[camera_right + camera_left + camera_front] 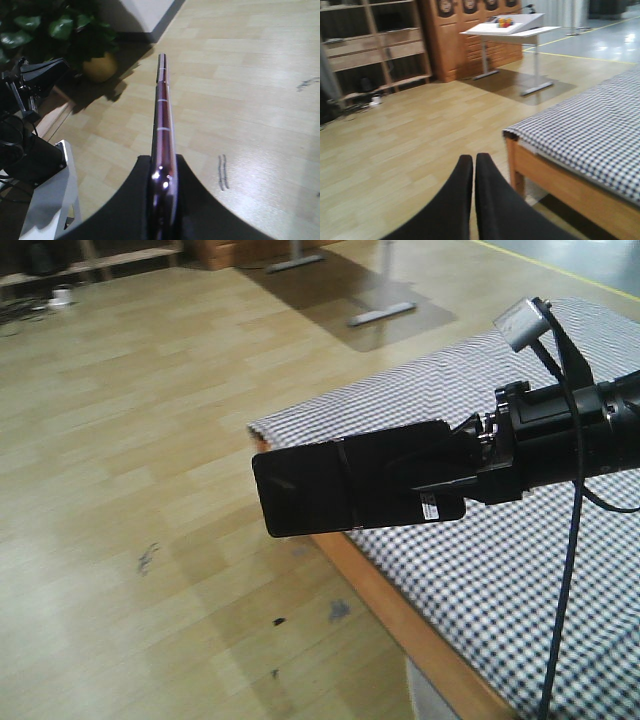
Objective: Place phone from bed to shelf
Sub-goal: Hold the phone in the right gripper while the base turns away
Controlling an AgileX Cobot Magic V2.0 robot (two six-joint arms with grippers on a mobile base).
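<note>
The phone [310, 490], a glossy black slab with a centre crease and a small white sticker, hangs level in the air off the corner of the bed [520, 570]. My right gripper [420, 480] is shut on its right half. From the right wrist the phone [162, 115] shows edge-on, pinkish, pinched between the black fingers [192, 200] above the wooden floor. My left gripper [474, 159] is shut on nothing, held level well above the floor beside the bed [590, 130]. The pale wooden shelf [380, 45] stands far off at the back left of the room.
A white desk [520, 30] on a floor mat and a brown wooden cabinet [465, 30] stand at the back. A potted plant [60, 30] in a yellow pot [100, 67] and a white stand [45, 200] lie left of the right gripper. Cables sit under the shelf [350, 107].
</note>
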